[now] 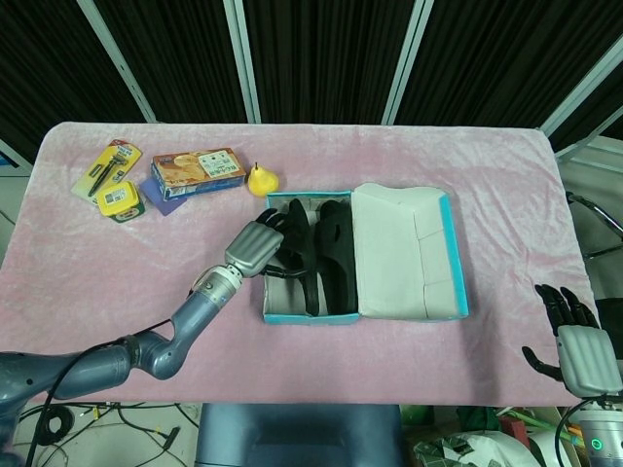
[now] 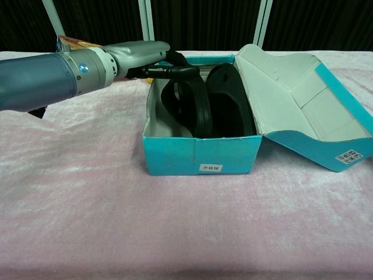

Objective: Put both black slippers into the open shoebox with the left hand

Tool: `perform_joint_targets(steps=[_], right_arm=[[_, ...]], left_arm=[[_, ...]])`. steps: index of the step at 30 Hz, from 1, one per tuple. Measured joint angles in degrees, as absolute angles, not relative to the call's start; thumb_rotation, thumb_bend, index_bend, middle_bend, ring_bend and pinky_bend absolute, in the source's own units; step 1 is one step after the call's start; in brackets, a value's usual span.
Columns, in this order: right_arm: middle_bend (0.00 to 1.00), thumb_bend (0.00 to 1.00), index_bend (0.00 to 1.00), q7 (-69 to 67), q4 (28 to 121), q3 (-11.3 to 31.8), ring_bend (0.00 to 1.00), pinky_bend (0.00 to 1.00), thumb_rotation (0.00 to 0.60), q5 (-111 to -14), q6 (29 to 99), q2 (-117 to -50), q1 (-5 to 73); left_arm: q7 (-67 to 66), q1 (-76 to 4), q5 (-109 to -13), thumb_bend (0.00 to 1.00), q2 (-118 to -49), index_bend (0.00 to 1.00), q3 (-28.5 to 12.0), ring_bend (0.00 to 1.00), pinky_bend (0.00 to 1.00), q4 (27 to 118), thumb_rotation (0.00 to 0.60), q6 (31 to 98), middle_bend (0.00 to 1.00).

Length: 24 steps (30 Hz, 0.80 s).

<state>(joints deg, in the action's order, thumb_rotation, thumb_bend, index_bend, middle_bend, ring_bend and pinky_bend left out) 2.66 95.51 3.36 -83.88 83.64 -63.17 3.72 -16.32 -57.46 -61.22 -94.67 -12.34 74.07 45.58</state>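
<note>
The teal shoebox (image 1: 311, 317) (image 2: 201, 154) lies open in the middle of the pink table, its lid (image 1: 401, 248) (image 2: 291, 93) folded out to the right. Both black slippers are inside. The left slipper (image 1: 300, 255) (image 2: 191, 108) stands on edge, leaning against the right slipper (image 1: 338, 248) (image 2: 228, 99). My left hand (image 1: 259, 245) (image 2: 143, 55) reaches over the box's left wall, its fingertips (image 2: 182, 70) resting on the left slipper's upper edge with nothing gripped. My right hand (image 1: 576, 348) hangs with fingers apart off the table's near right corner, holding nothing.
Behind the box to the left stand a yellow pear-shaped toy (image 1: 260, 179), a snack box (image 1: 198, 171) on a purple block (image 1: 159, 197), a yellow tape measure (image 1: 123, 200) and a carded tool pack (image 1: 108, 167). My left forearm (image 1: 185, 321) crosses the table's near left.
</note>
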Motion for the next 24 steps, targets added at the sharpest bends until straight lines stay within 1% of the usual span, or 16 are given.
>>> perform_joint_targets(steps=[12, 18, 21, 24], right_arm=[[0.08, 0.16, 0.08, 2.5, 95.5, 3.3, 0.05, 0.16, 0.600, -84.2, 84.1, -63.2, 3.4], [0.08, 0.16, 0.08, 2.5, 95.6, 3.2, 0.05, 0.16, 0.600, -84.5, 84.5, -63.2, 3.2], [0.08, 0.16, 0.08, 2.5, 95.7, 3.1, 0.05, 0.16, 0.600, -84.6, 84.7, -63.1, 3.0], [0.08, 0.16, 0.08, 2.6, 95.7, 3.1, 0.05, 0.16, 0.600, -84.8, 84.8, -63.1, 3.0]], left_arm=[[-17.7, -57.4, -60.0, 0.00, -94.8, 0.27, -11.0, 0.10, 0.08, 74.2, 0.000, 44.3, 0.23], [-16.2, -57.6, -59.1, 0.00, -93.5, 0.26, -11.2, 0.10, 0.08, 75.7, 0.000, 41.3, 0.22], [-14.4, -57.0, -60.2, 0.00, -93.2, 0.25, -11.8, 0.10, 0.09, 76.4, 0.000, 42.7, 0.22], [-10.4, -55.9, -63.1, 0.00, -93.1, 0.25, -12.5, 0.10, 0.09, 77.1, 0.000, 46.4, 0.22]])
